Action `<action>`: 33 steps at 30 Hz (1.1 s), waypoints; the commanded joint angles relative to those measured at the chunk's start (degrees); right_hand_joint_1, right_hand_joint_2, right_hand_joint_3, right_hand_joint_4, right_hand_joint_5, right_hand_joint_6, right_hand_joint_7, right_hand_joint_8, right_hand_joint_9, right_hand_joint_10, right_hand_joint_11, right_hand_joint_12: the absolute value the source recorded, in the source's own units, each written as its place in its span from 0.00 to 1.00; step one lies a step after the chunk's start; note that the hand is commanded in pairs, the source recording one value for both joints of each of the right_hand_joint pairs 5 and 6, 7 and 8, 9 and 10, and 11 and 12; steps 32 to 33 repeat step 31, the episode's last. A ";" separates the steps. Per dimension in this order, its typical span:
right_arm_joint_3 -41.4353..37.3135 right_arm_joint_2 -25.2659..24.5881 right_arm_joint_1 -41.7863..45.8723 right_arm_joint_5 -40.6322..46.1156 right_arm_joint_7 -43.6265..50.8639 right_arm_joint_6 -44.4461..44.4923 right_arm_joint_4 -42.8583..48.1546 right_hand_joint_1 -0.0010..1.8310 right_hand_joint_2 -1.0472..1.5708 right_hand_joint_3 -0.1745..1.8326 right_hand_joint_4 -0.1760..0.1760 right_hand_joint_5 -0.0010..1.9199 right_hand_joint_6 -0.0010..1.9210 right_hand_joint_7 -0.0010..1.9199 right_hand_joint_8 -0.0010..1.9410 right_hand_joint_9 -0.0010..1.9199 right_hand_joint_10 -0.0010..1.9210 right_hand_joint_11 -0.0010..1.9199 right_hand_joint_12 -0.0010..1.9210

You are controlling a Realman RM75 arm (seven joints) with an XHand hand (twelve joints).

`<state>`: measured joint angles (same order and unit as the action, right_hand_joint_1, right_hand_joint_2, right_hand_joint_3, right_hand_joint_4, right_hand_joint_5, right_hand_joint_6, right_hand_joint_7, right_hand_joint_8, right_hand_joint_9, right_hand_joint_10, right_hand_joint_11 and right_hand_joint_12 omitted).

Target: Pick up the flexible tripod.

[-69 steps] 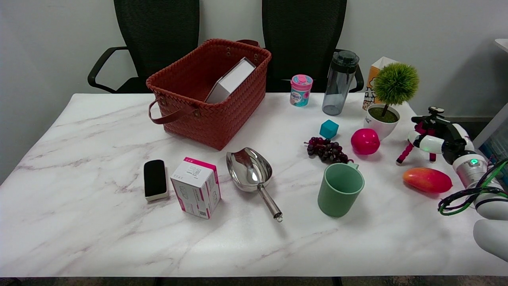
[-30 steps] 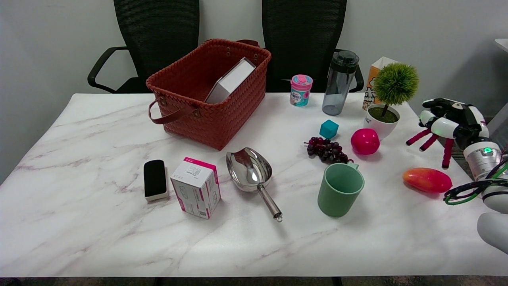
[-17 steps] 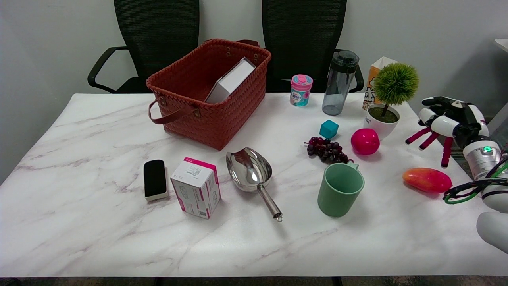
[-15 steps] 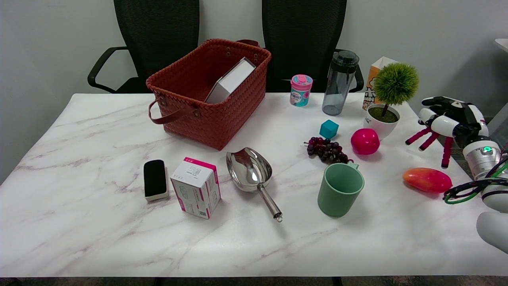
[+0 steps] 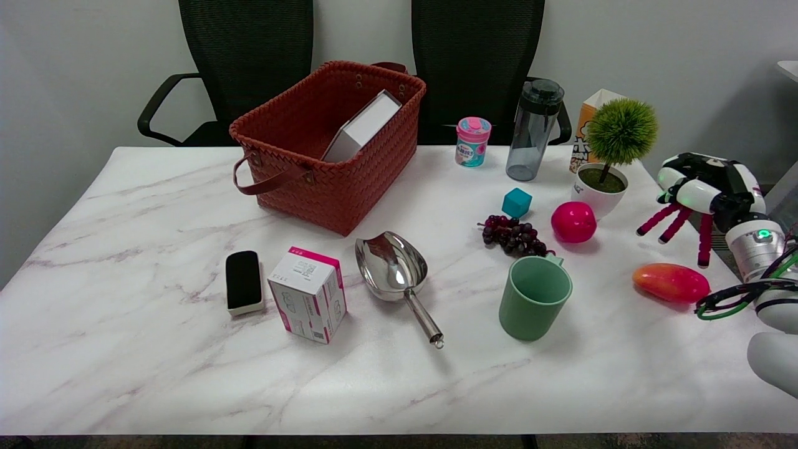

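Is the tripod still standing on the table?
No, the right hand holds the tripod in the air, its pink legs hanging clear of the table.

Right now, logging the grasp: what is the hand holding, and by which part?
The right hand holds the tripod by its top; the pink legs hang below.

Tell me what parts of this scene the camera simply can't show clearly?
Head view only:
- Top of the flexible tripod: hidden inside the right hand, whose fingers wrap it.
- Orange carton: mostly behind the potted plant.
- White box: its lower part is hidden by the basket wall.
- Label text on the pink jar: too small to read.
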<state>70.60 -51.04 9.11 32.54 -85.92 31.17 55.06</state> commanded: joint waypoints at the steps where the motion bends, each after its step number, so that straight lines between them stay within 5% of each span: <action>1: -1.61 0.03 -0.10 0.12 0.39 0.17 1.26 0.65 0.91 0.34 0.50 0.64 0.64 0.82 0.81 0.76 0.76 0.57 0.57; 17: -9.40 1.38 -0.42 -0.44 0.39 -1.45 7.30 0.65 0.92 0.34 0.50 0.65 0.65 0.83 0.82 0.77 0.77 0.58 0.58; 33: -13.11 11.77 -4.00 -0.31 0.39 -17.48 18.86 0.66 0.92 0.35 0.50 0.65 0.65 0.83 0.82 0.77 0.77 0.59 0.59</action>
